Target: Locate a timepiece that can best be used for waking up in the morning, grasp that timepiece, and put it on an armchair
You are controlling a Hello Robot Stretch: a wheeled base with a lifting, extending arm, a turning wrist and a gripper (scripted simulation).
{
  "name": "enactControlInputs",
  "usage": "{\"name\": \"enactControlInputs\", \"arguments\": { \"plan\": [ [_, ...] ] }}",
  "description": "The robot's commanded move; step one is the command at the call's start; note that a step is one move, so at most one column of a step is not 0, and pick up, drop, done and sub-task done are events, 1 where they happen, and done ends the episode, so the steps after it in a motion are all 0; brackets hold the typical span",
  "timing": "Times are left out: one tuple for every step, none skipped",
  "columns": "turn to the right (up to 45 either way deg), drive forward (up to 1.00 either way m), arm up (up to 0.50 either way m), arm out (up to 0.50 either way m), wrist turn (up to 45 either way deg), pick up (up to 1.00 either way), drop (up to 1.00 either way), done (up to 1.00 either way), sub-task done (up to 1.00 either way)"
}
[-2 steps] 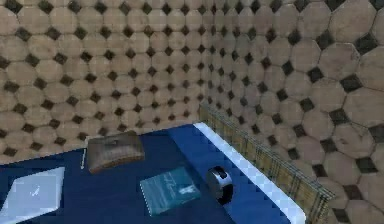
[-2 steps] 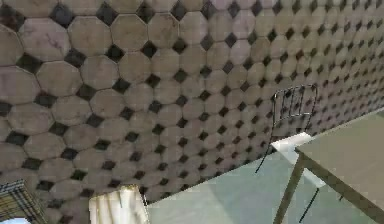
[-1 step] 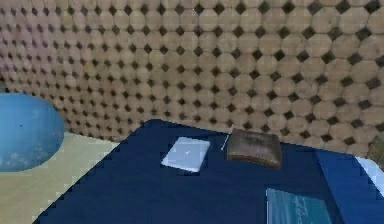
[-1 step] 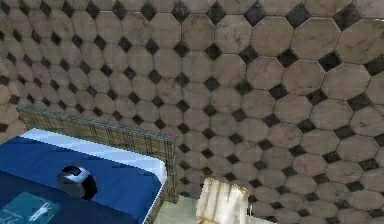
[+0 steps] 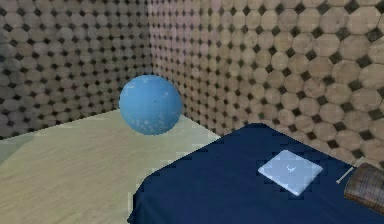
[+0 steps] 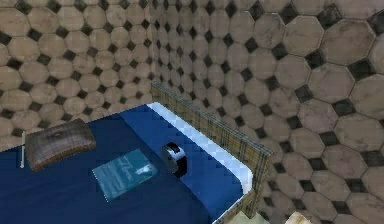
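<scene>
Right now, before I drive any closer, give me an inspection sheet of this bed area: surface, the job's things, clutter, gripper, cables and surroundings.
surface: bed with a dark blue cover and a pale strip along its far edge.
job's things: small round dark thing with a pale ring, on the cover; possibly the clock, too small to be sure.
clutter: brown cushion, flat teal thing and thin stick on the bed; blue ball on the floor near the corner.
gripper: nothing seen.
cables: nothing seen.
surroundings: walls of octagonal tiles; pale wooden floor.
</scene>
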Motion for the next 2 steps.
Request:
{"name": "enactControlInputs", "arguments": {
  "plan": [
    [0.0, 0.00, 0.50, 0.00, 0.0, 0.00, 0.00, 0.00, 0.00],
    [0.0, 0.00, 0.18, 0.00, 0.0, 0.00, 0.00, 0.00, 0.00]
  ]
}}
